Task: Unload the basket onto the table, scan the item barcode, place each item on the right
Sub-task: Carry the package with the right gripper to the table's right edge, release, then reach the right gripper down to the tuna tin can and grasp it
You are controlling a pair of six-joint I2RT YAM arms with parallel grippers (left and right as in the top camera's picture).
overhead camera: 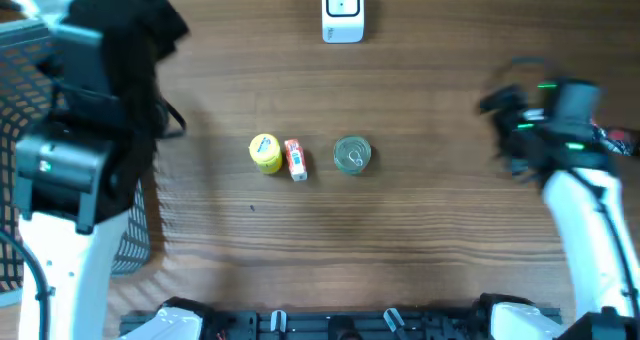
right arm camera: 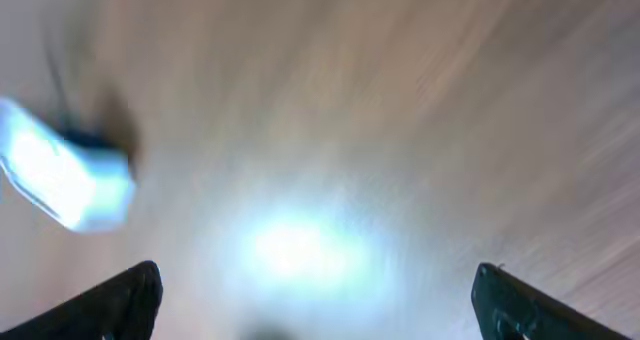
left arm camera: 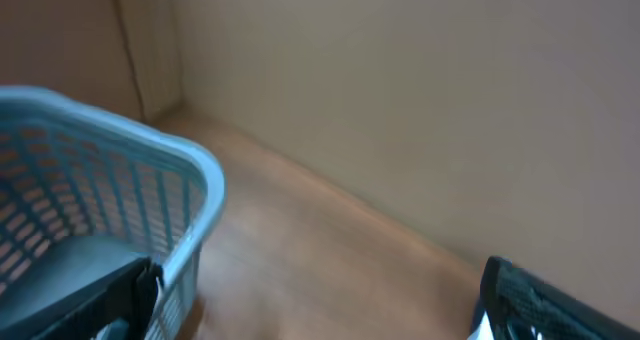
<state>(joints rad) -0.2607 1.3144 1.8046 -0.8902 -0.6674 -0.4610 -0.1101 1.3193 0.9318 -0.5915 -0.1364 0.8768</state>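
Note:
Three items lie in a row mid-table: a yellow tub (overhead camera: 265, 152), a small red-and-white box (overhead camera: 296, 159) and a round tin can (overhead camera: 352, 155). A white barcode scanner (overhead camera: 343, 10) stands at the far edge. My right gripper (overhead camera: 498, 132) hangs open at the right, well clear of the can, with nothing between its fingers. The right wrist view is motion-blurred; the right gripper (right arm camera: 320, 315) is wide apart over bare wood. My left gripper (left arm camera: 320, 315) is open and empty beside the basket; in the overhead view it shows at the top left.
A light blue mesh basket (left arm camera: 110, 180) sits at the table's left edge (overhead camera: 20, 60) under the left arm. A blurred white shape (right arm camera: 65, 180) shows at the left of the right wrist view. A plain wall rises behind the table.

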